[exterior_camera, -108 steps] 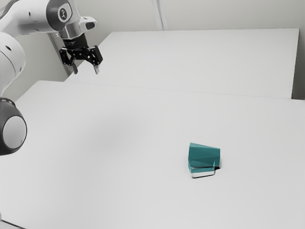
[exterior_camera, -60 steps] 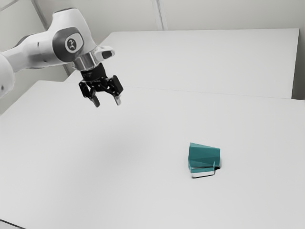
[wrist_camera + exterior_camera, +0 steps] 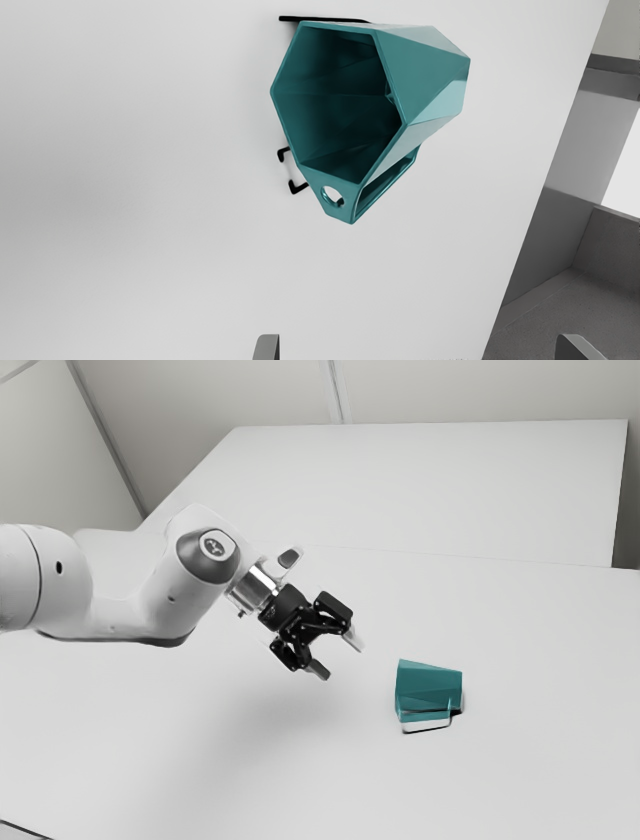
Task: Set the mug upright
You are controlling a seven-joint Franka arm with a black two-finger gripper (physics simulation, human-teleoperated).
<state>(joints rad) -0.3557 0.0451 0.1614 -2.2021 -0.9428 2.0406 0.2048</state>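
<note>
Now, mug (image 3: 428,686): laid on its side on the table (image 3: 200,760), mouth aimed at nine o'clock, exterior view
Uprighting: unfinished; turning base-down is left to be done
End effector (image 3: 342,662): spread wide, nothing held or touched, mug between three and four o'clock from it

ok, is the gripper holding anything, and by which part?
Nothing is held: the gripper stands open, clear of the mug, which lies on its side.

In the wrist view, the mug (image 3: 372,102) hides its own base.
</note>
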